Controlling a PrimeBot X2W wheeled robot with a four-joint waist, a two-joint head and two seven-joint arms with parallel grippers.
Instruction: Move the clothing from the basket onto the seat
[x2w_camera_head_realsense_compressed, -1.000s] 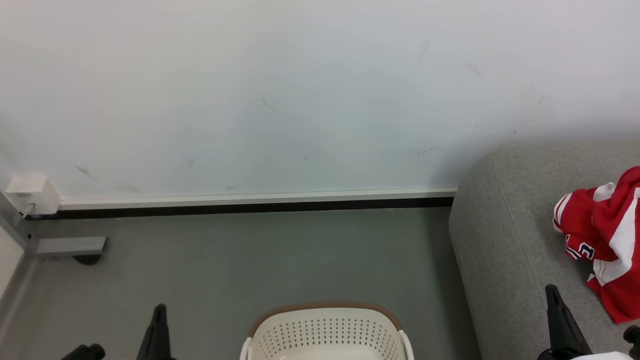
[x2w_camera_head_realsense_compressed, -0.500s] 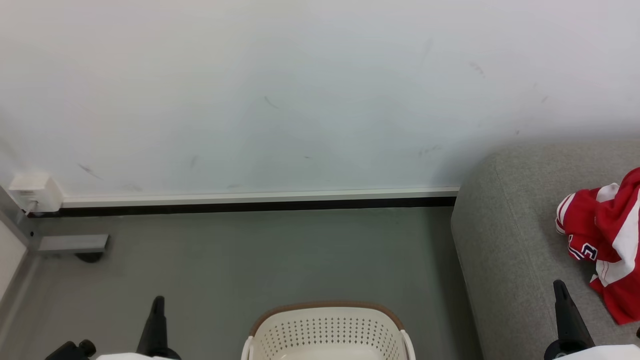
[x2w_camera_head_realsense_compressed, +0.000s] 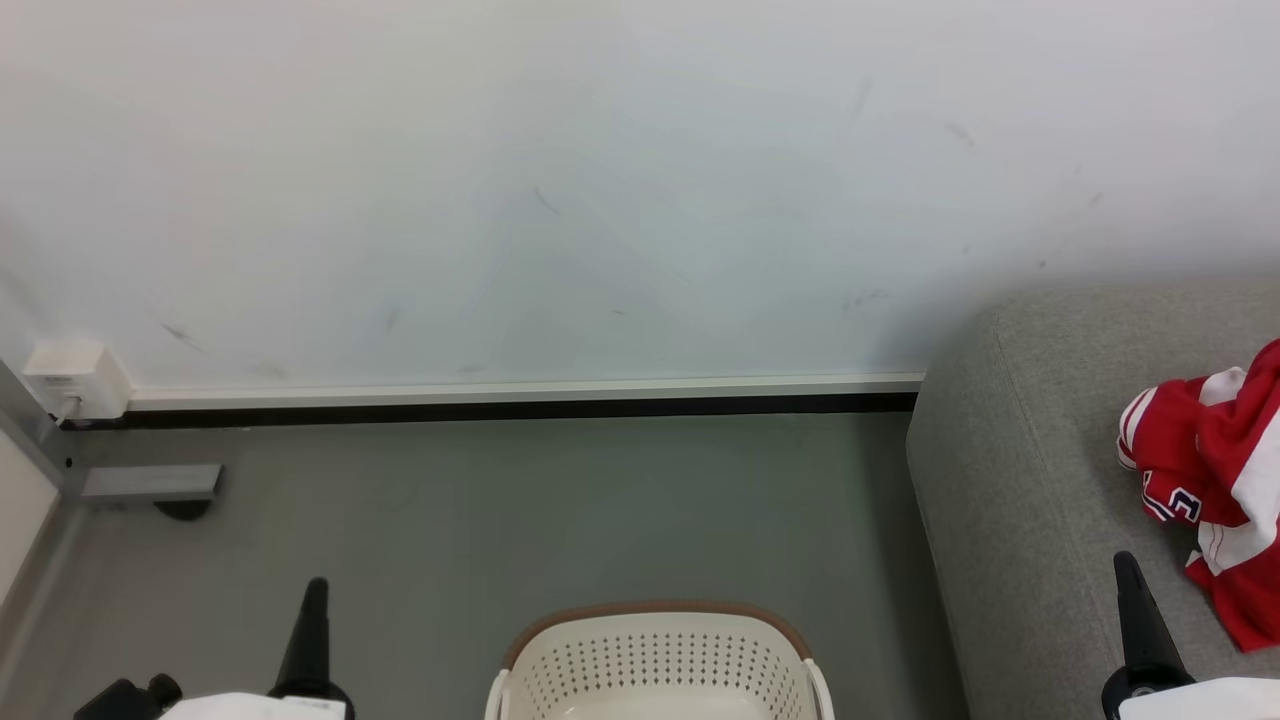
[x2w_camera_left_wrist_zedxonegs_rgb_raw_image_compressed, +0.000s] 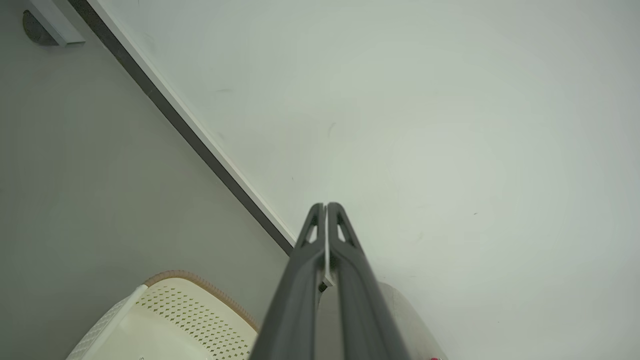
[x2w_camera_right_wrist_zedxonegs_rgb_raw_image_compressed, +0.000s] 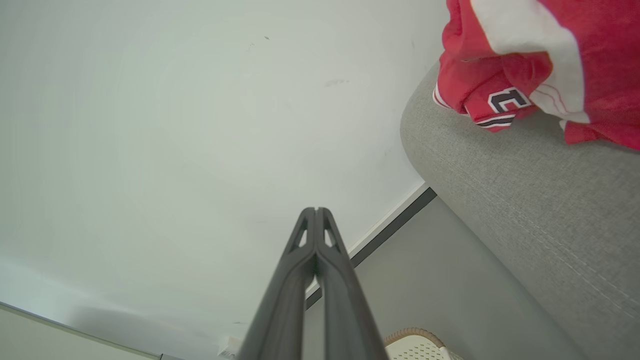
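1. Left gripper (x2w_camera_head_realsense_compressed: 316, 590) and right gripper (x2w_camera_head_realsense_compressed: 1127, 562) had edged farther up the head view.
2. Red, white-striped thin-fabric clothing (x2w_camera_head_realsense_compressed: 1215, 470) lay bunched on the large light-grey upholstered sofa (x2w_camera_head_realsense_compressed: 1020, 480), right of the oval cream perforated plastic basket (x2w_camera_head_realsense_compressed: 650, 608).
3. Placing seemed finished; the next move would be checking the basket's hidden near part.
4. Both grippers were clenched, holding nothing.

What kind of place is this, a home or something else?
Probably a room set up like a living-room corner, perhaps a test space. A light-grey sofa with red clothing on it stands by a bare, scuffed white wall, and a cream laundry basket sits on the plain grey floor.
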